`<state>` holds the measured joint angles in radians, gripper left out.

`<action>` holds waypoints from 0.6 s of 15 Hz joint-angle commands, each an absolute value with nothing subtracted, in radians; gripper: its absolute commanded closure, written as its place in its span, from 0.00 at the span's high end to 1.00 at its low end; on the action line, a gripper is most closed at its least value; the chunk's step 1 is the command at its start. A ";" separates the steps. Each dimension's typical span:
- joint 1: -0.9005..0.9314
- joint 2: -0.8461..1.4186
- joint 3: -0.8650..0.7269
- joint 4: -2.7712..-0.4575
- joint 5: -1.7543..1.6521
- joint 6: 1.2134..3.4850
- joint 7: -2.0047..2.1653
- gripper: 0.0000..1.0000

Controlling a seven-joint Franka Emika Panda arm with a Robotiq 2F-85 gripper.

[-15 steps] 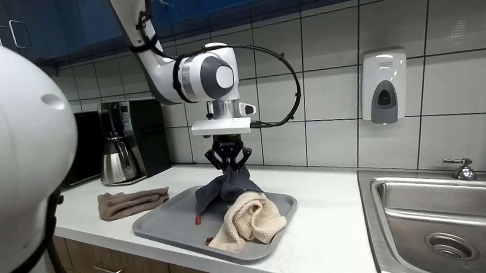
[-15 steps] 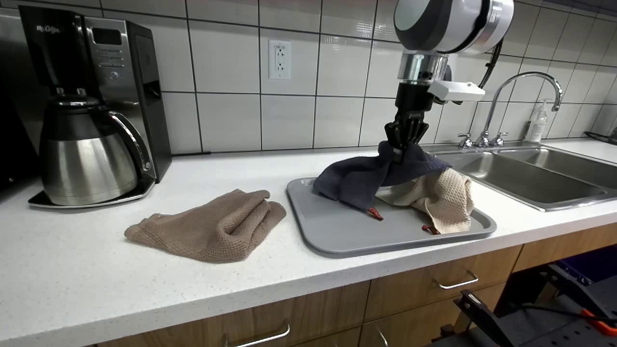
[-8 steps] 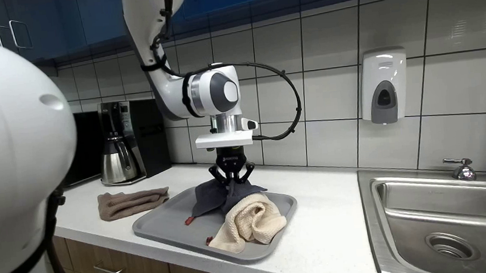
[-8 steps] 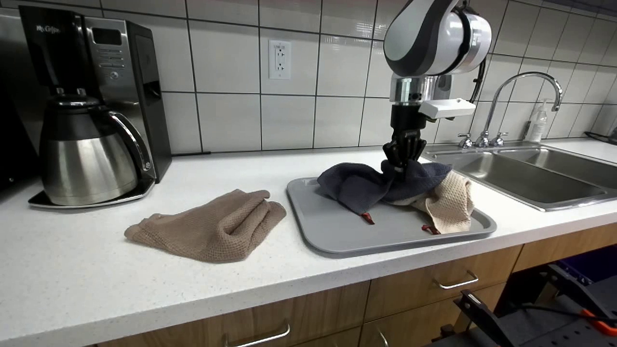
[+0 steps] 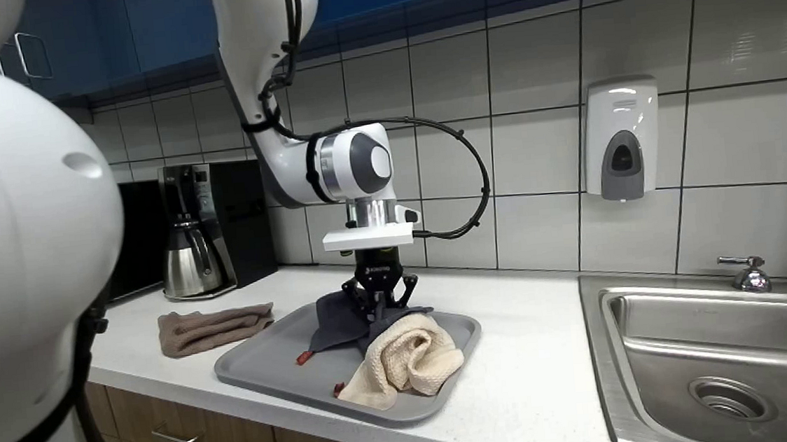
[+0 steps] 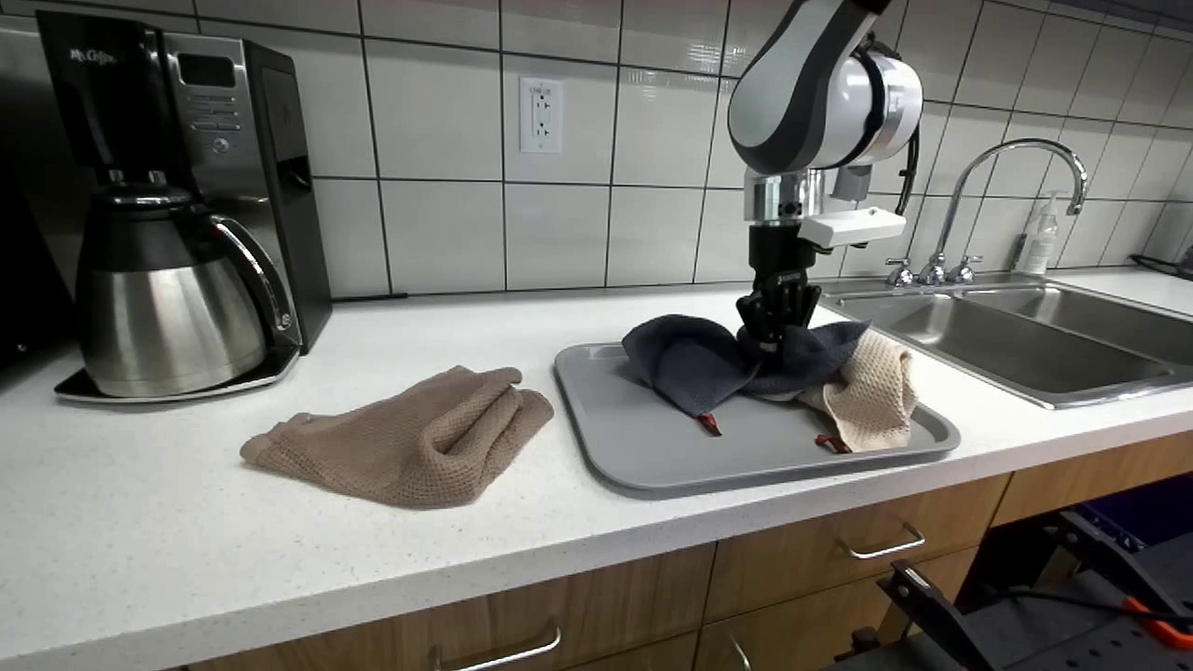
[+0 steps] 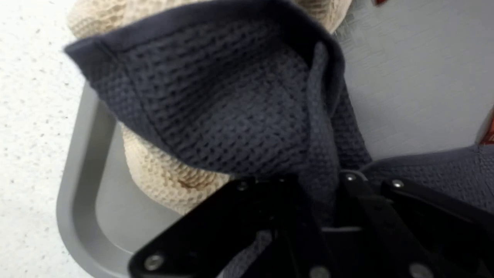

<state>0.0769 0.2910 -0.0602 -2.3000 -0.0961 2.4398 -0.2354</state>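
Observation:
My gripper points straight down and is opening around a fold of a dark blue cloth. The cloth rests crumpled on a grey tray, partly over a beige cloth. In an exterior view the gripper is low among the folds of the dark blue cloth, with the beige cloth to its right. In the wrist view the fold rises between the fingers, and the dark blue cloth covers part of the beige one. The fingertips are partly hidden by cloth.
A brown cloth lies on the white counter beside the tray. A coffee maker stands further along. A steel sink is on the tray's other side. The tiled wall with a soap dispenser is behind.
The arm and gripper have moved down. The dark blue cloth, at first lifted to a peak, has sunk and settled on the tray. Its red-tagged corner slid outward a little.

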 commanded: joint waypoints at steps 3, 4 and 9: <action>0.048 0.223 -0.016 -2.287 -0.102 2.401 -0.237 0.69; 0.049 0.209 -0.011 -2.288 -0.103 2.402 -0.241 0.76; 0.057 0.158 0.015 -2.288 -0.094 2.413 -0.255 1.00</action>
